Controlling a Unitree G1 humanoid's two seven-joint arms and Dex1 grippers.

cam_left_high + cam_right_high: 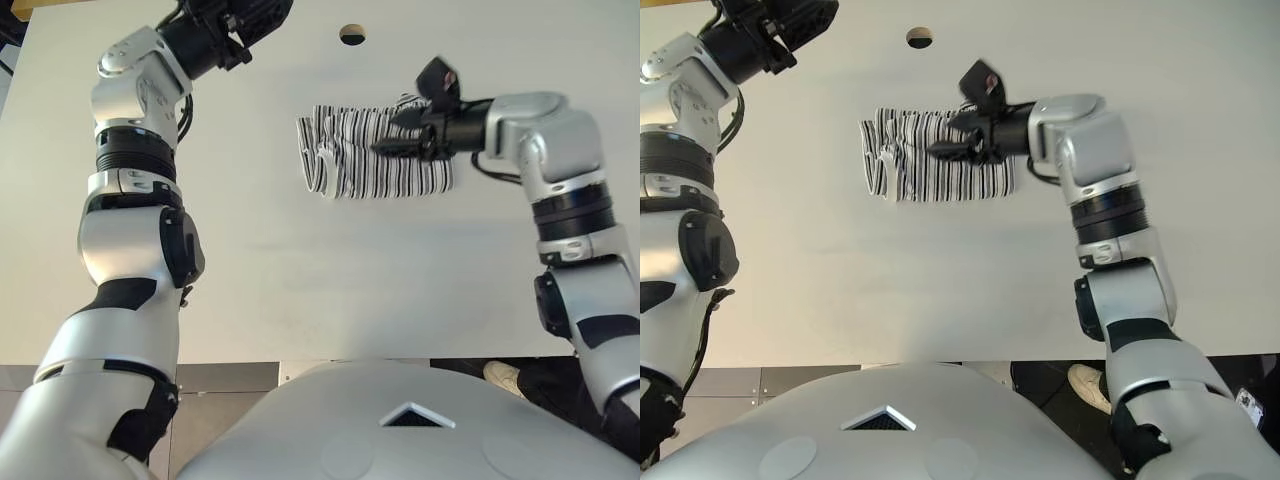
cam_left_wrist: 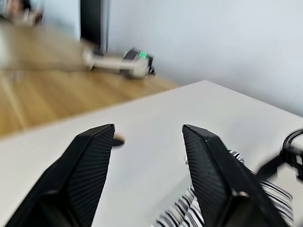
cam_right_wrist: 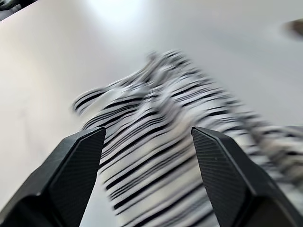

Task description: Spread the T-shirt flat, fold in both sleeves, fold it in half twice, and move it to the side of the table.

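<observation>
1. Far middle of the white table (image 1: 300,280), a little towards the right: the striped T-shirt (image 1: 350,172), folded into a compact rectangle, black and white stripes running across its short way.
2. At the T-shirt's left edge: rumpled cloth, curled up rather than lying flat; right edge straighter.
3. Just beyond the T-shirt, on the table's far side: a small round hole (image 1: 352,34), apart from the cloth.
4. Over the T-shirt's right part: the right gripper (image 3: 147,132), pointing left along the cloth, fingers spread wide with striped fabric below the gap and nothing clamped between them; whether touching the cloth, cannot tell.
5. Raised at the table's far left, well apart from the T-shirt: the left gripper (image 2: 147,127), fingers wide apart, nothing held, bare table beneath.
</observation>
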